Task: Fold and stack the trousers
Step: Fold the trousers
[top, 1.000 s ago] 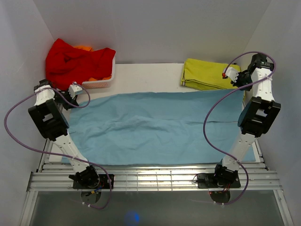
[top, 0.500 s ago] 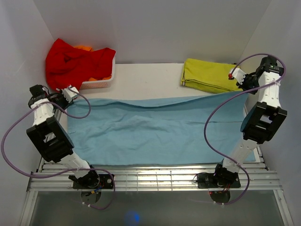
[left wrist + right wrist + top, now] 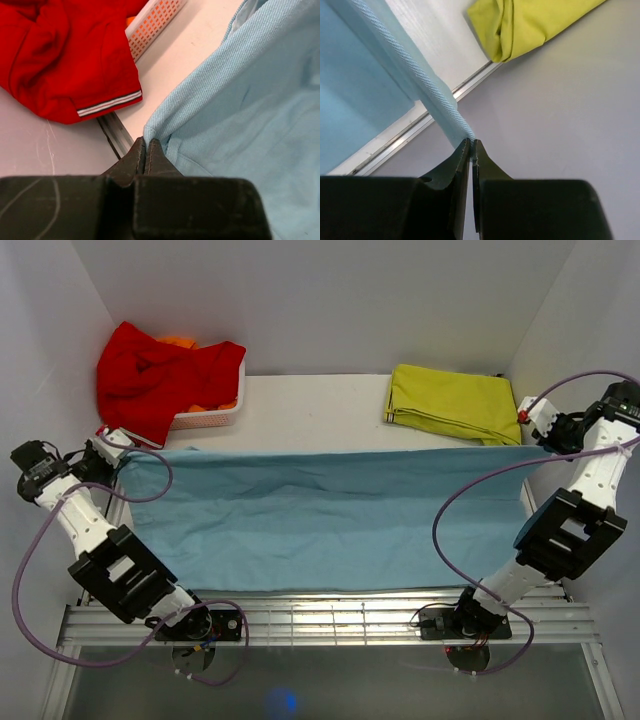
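Observation:
The light sky-blue trousers (image 3: 330, 515) are stretched wide across the table, their far edge pulled taut between the two arms. My left gripper (image 3: 112, 452) is shut on the trousers' far left corner (image 3: 155, 131), its tips (image 3: 146, 142) pinching the cloth. At the far right my right gripper (image 3: 540, 436) is shut on the other corner of the trousers (image 3: 445, 107), which runs as a tight twisted strip into the tips (image 3: 471, 142). The near edge lies by the table's front rail.
A white basket (image 3: 210, 418) with a bright red garment (image 3: 155, 370) spilling over it stands at the back left, seen close as the red garment (image 3: 65, 60) in the left wrist view. A folded yellow-green garment (image 3: 450, 400) lies back right. White walls close in on both sides.
Both arms have swung outward toward the side walls, pulling the trousers' far edge straight and taut. The folds in the cloth have flattened out.

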